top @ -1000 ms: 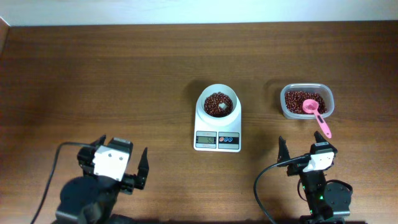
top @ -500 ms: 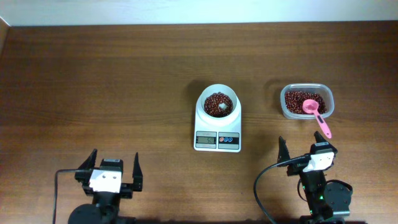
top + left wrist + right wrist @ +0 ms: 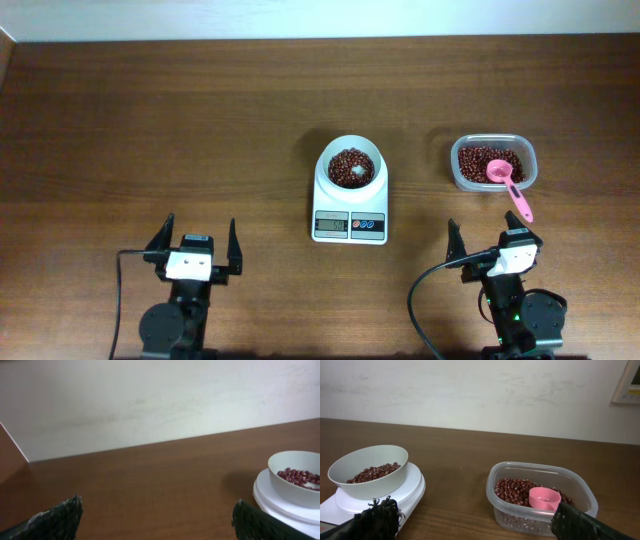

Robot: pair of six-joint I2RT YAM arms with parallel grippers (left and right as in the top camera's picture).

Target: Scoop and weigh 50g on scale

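Observation:
The white scale (image 3: 349, 204) stands mid-table, its round white bowl (image 3: 329, 160) holding red beans (image 3: 350, 160). To its right, a clear tub (image 3: 493, 138) of beans holds a pink scoop (image 3: 499, 172), the handle hanging over the near rim. My left gripper (image 3: 200, 236) is open and empty near the front edge, left of the scale. My right gripper (image 3: 489, 240) is open and empty just in front of the tub. The left wrist view shows the bowl (image 3: 294, 479) at far right. The right wrist view shows bowl (image 3: 368, 474), tub (image 3: 580, 491) and scoop (image 3: 544, 498) ahead of the open gripper (image 3: 472, 508).
Bare brown wood stretches over the left and far parts of the table (image 3: 160, 120). A pale wall (image 3: 470, 395) rises behind the far edge. Black cables trail from both arm bases at the front edge.
The left arm has swung from the lower left corner rightward and now points straight ahead. The right arm, scale, tub and scoop have not moved.

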